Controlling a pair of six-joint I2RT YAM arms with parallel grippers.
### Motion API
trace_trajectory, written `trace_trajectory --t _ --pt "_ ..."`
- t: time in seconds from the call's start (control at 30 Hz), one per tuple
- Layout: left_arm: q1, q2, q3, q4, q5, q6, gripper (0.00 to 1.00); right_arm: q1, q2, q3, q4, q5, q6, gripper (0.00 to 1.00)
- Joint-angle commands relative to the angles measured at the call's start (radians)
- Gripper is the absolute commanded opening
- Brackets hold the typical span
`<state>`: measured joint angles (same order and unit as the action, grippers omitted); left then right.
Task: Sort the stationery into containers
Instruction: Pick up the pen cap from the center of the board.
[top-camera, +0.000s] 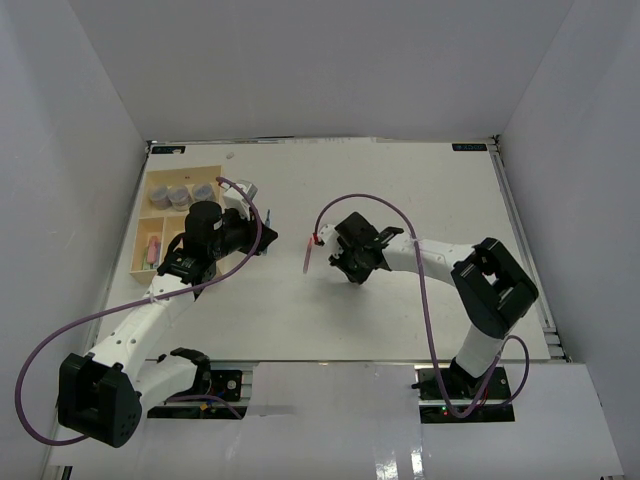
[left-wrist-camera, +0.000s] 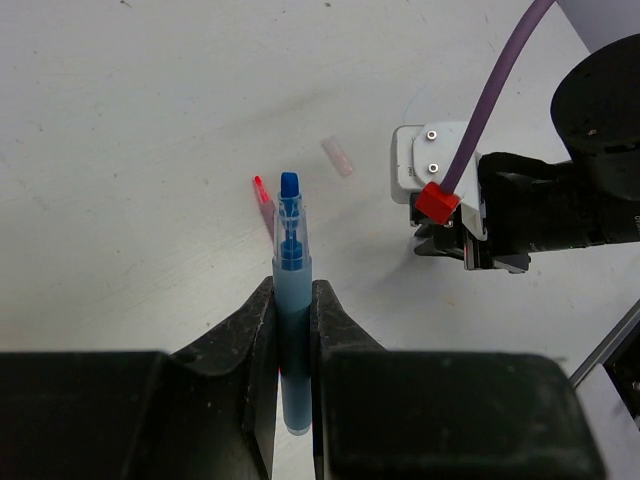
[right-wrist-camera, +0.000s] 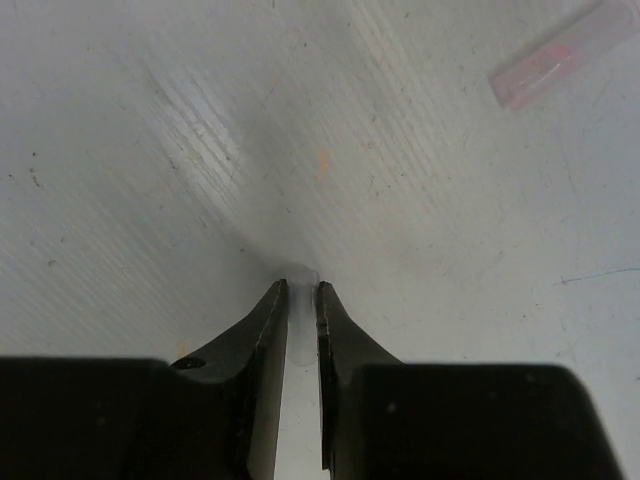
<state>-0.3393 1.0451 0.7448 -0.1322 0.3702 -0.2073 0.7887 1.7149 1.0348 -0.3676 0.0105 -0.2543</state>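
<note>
Left tool (left-wrist-camera: 292, 288) clenched on the blue pen (left-wrist-camera: 291, 240), gripped near its rear end, tip forward for a clean carry. The tray (top-camera: 160, 172) lies behind its wrist. Right tool (right-wrist-camera: 300, 292) pinched closed, with a pink translucent piece (right-wrist-camera: 560, 58) lying ahead of it.

The top external camera is looking steeply down from above and behind the arm bases (top-camera: 95, 400), covering the whole table (top-camera: 400, 320). Each wrist camera is looking closely along its own fingers (left-wrist-camera: 240, 345) (right-wrist-camera: 255, 350) at the tabletop. Both wrist views are sharing one translucent cap (left-wrist-camera: 338, 157) (right-wrist-camera: 560, 55).
</note>
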Motion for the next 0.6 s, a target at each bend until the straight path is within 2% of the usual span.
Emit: trace_trajectory --t 0.0,0.13,0.27,0.37,0.57 --pt "0.005 -0.019 0.024 -0.007 -0.017 0.000 0.00 0.007 0.028 0.036 -0.036 -0.041 -0.074 0.16" --pt "0.005 -0.017 0.024 -0.006 -0.014 0.002 0.00 0.015 0.055 0.048 -0.057 -0.021 -0.092 0.30" --pt "0.005 -0.019 0.024 -0.007 -0.011 0.000 0.00 0.018 0.043 0.042 -0.059 -0.018 -0.092 0.52" --pt "0.005 -0.019 0.024 -0.007 -0.011 0.002 0.00 0.018 0.017 0.038 -0.060 -0.015 -0.080 0.62" --pt "0.005 -0.017 0.022 -0.007 -0.008 0.000 0.00 0.017 -0.058 0.015 -0.056 0.063 -0.046 0.64"
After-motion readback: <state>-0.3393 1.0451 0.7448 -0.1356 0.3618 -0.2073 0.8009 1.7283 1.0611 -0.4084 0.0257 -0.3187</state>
